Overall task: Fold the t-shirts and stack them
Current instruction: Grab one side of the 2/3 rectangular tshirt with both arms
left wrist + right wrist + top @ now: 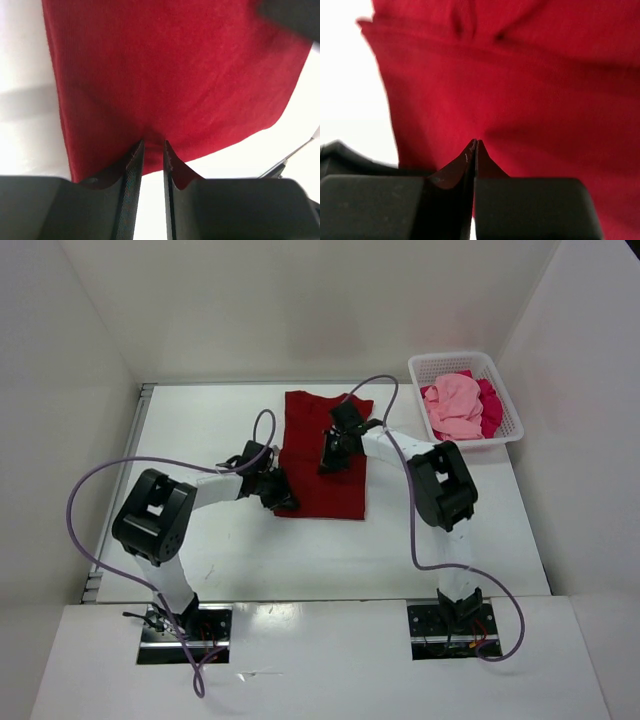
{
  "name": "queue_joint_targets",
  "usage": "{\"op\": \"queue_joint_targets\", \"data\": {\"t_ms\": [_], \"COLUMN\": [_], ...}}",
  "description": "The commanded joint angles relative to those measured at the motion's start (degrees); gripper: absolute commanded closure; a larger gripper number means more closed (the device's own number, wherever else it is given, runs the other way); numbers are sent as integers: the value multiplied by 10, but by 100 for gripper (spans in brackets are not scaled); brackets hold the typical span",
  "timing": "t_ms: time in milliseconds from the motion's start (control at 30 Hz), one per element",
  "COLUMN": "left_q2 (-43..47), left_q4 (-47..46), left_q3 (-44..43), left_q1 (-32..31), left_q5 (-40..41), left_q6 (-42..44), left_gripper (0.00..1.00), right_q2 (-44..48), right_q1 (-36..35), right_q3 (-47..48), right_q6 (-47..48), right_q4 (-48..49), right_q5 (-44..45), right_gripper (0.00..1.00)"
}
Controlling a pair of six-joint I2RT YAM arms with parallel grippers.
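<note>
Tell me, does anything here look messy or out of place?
Only the white basket at the far right corner of the table: the light pink t-shirt and the magenta t-shirt lie crumpled in it, unfolded. The dark red t-shirt lies flat on the table. Nothing looks spilled or damaged.

1. You're looking at a robotics lab test cell here, not a home or a shop.
2. Dead giveaway: two robot arms, the left arm (155, 520) and the right arm (440, 488), bolted side by side onto metal plates (215, 625) at the near edge.
3. Loose purple cables (70, 512) loop off both of them, out in the open.
4. Plain white panels (300, 310) box in the white table (230, 550) on three sides, like a little booth.
5. The only homey bits you get are a red shirt (305, 415) and a white plastic basket (450, 359).
</note>
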State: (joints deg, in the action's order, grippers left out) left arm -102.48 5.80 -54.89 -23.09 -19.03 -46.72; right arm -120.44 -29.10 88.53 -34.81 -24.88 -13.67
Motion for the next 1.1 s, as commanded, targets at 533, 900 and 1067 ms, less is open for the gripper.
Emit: {"op": "queue_joint_targets", "data": {"t_ms": [533, 900, 1067], "left_q2": [208, 142, 135], "left_q4": [50, 26, 21], "left_q3": [129, 141, 146], "left_q1": [62, 82, 82], "left_q5": [-11, -16, -16], "left_q6": [-20, -3, 2], "left_gripper": [46, 45, 45], "right_q2": [339, 298, 390], "right_q1": [30, 35, 35], "right_q3": [-382, -449, -455], "right_q6": [-121, -123, -134], "right_q4": [71, 103, 66], "right_q5": [-44, 6, 31], "right_gripper": [86, 86, 67]}}
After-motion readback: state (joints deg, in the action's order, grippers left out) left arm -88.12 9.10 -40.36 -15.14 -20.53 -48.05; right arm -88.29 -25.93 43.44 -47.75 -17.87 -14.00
